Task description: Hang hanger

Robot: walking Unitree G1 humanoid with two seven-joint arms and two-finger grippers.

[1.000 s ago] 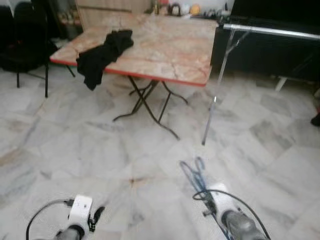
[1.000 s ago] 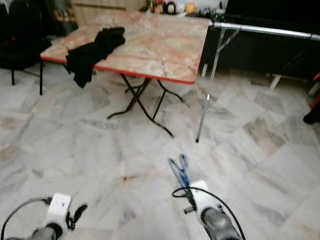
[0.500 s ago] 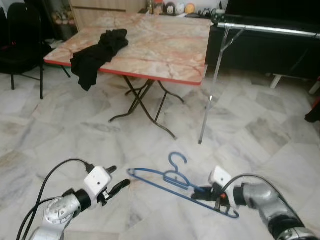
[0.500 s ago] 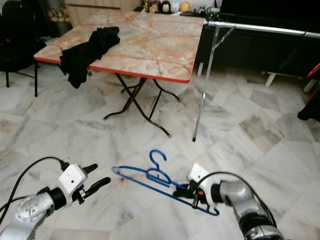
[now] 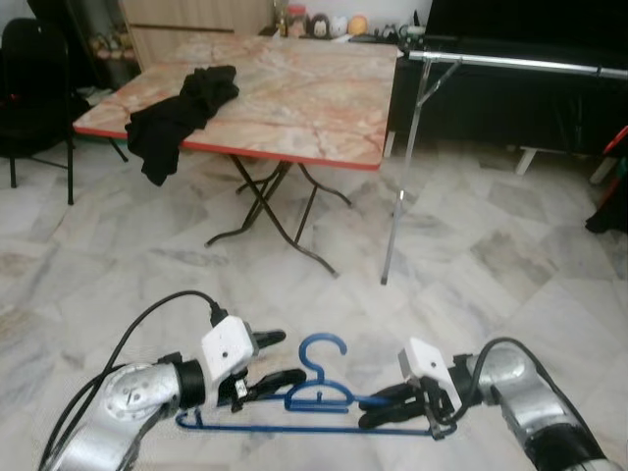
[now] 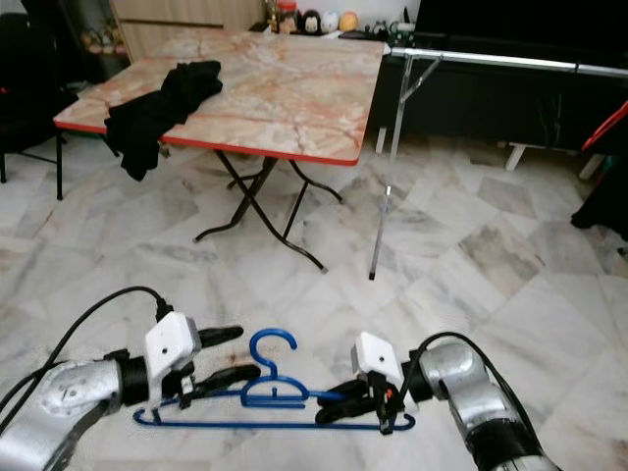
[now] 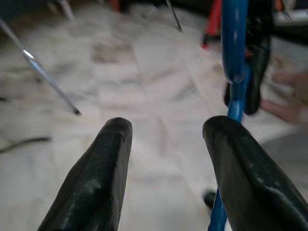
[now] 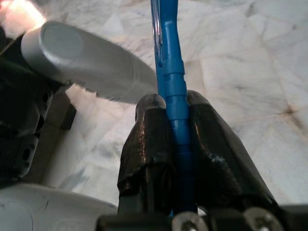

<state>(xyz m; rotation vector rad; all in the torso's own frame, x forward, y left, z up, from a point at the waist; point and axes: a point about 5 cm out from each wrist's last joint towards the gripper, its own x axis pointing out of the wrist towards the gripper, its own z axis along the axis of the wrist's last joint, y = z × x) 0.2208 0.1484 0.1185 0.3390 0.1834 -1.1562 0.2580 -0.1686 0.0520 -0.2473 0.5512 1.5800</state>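
Nearest, the blue hanger (image 5: 319,402) hangs level in the air between the two arms, low over the marble floor (image 5: 491,265), hook up. It looks like thin plastic: light, stiff enough to hold its shape, somewhat slick, so a pinch on the bar or shoulder should do, leaving the hook free for the rail.

The right gripper (image 5: 388,407) is clamped on the hanger's right end; in its wrist view both black fingers (image 8: 211,159) press the blue bar from either side. The left gripper (image 5: 275,365) sits at the left shoulder with its fingers spread moderately; in its wrist view the blue bar runs just beside one finger (image 7: 240,168), and I cannot tell whether they touch.

Farther off stands a folding surface (image 5: 294,98) with a black garment (image 5: 177,118) draped over its edge. To its right, a metal rail (image 5: 510,64) on a slim leg, well apart from the hanger, is the likely place to hang it.
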